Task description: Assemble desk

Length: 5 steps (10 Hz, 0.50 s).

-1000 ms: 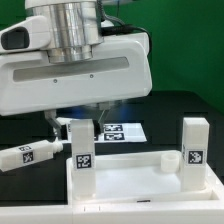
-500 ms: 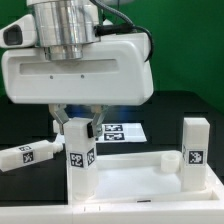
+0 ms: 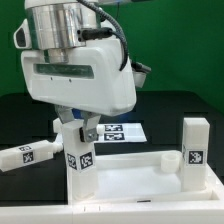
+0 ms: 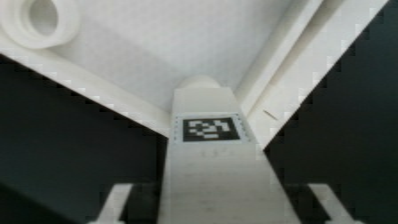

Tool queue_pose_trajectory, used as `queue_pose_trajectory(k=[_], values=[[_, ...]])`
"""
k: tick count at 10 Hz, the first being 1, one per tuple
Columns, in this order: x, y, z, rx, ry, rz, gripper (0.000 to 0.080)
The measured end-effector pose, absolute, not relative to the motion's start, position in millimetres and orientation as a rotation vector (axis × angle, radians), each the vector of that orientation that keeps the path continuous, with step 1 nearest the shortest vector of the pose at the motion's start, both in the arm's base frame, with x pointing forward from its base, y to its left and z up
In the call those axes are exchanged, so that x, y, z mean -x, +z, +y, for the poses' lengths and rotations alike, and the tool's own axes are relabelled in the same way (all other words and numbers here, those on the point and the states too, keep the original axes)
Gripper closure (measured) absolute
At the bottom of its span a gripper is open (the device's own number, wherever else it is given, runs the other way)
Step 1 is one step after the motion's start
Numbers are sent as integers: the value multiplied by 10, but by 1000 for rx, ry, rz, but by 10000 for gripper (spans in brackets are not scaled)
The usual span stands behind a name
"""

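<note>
At the tabletop's corner on the exterior view's left, one leg of the desk stands on end, leaning a little, with the jaws astride its upper part. They do press on it, though the wrist view shows a dark strip between the leg and the finger on each side.

That lean looks like the main hazard. If the leg is turned into its seat off-axis, it could bind or ride up out of the hole. A loose hold would let the jaws spin around the leg without driving it. Letting go before the leg is seated could tip it onto the panel or off onto the bench.

Another leg lies on the bench just left of the tabletop, where a low sweep might knock it. The upright leg at the right corner stands well apart.
</note>
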<state>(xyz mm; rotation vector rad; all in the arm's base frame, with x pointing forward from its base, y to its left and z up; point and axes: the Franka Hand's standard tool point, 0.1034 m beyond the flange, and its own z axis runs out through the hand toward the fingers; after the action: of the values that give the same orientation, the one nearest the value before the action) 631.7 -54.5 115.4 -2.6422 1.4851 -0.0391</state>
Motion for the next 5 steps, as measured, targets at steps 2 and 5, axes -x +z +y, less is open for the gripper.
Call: queue_pose_trajectory(k=[2,5], values=[[-6302,1151,-570,2264,36,1936,515],[-6300,1144,-554,2275,37,1917,384]])
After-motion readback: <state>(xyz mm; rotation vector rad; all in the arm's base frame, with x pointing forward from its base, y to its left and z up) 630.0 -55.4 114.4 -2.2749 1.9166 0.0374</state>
